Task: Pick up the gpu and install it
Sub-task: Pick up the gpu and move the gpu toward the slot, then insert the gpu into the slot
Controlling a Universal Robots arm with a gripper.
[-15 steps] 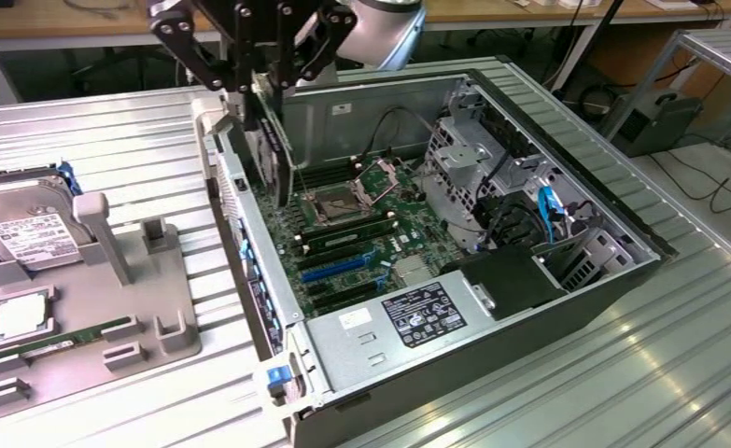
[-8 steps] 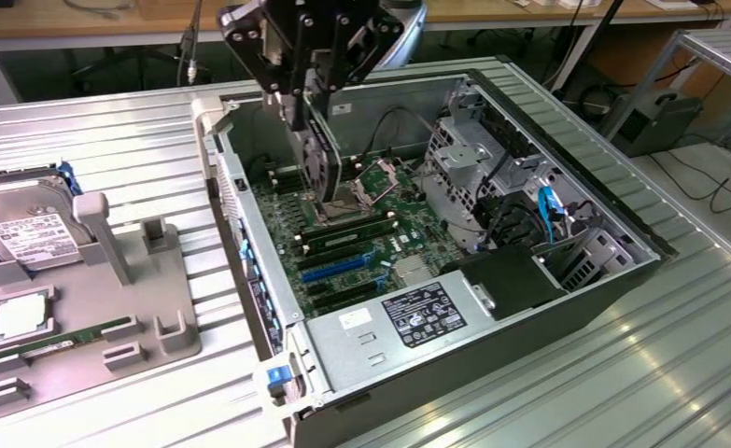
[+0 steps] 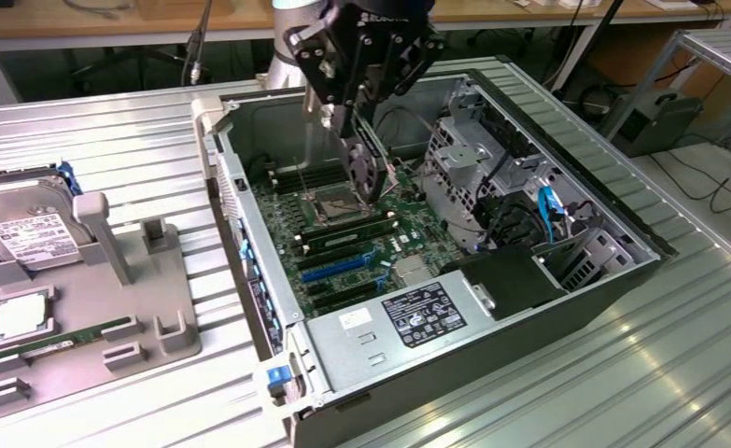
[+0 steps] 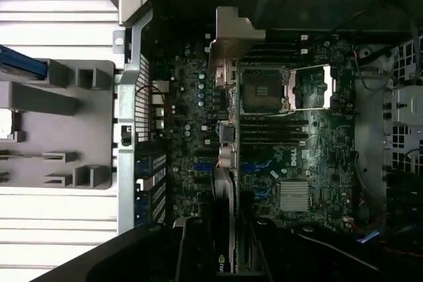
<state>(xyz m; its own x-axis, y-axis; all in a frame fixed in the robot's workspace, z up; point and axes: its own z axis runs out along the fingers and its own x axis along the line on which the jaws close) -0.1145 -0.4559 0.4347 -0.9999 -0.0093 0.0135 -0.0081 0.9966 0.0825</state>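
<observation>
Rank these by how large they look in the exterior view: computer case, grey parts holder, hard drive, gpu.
1. computer case
2. grey parts holder
3. hard drive, partly cut off at the picture's edge
4. gpu, seen nearly edge-on, so it looks slimmer than its face would

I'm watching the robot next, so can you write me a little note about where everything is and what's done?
Fingers: shut on the gpu, holding it on edge.
Where: the gpu hangs inside the open computer case, above the motherboard, close to the processor socket. The grey holder on the exterior view's left carries the hard drive and the memory stick.
Done: the gpu is picked up.
Left: it is not yet seated in a slot.
</observation>
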